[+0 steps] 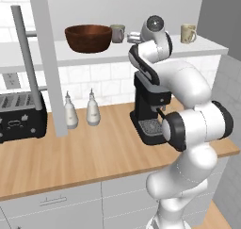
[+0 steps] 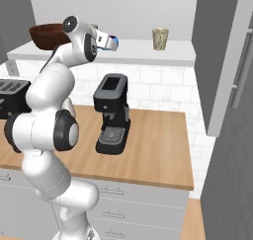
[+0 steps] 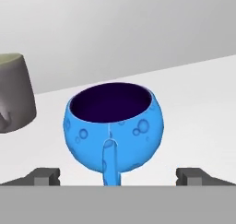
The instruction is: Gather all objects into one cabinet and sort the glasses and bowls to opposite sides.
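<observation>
Hand view first, reading across: at the left edge sits the grey-olive mug, upright on the white shelf floor, near the blue mug but not touching it. Dead centre is that blue mug, dark inside, with a small handle pointing straight back at the camera. The gripper has its jaws spread wide, one tip low on each side of the mug, nothing held yet.

Over in the left base view, same order: the big brown bowl on the left of the shelf, the grey-olive mug just beside it, then the hand reaching in, and the cream mug well apart on the right.

So the step looks like a grasp on the blue mug. To do it well, I'd say push forward until the tips pass the widest part of the round body, keeping level so they don't scrape the shelf. That handle sits between the jaws, so closing should land on the mug's flanks, not on it. Watch the left tip: swing wide and it could nudge the olive mug. Close gently; a rounded wall may squirt out.
</observation>
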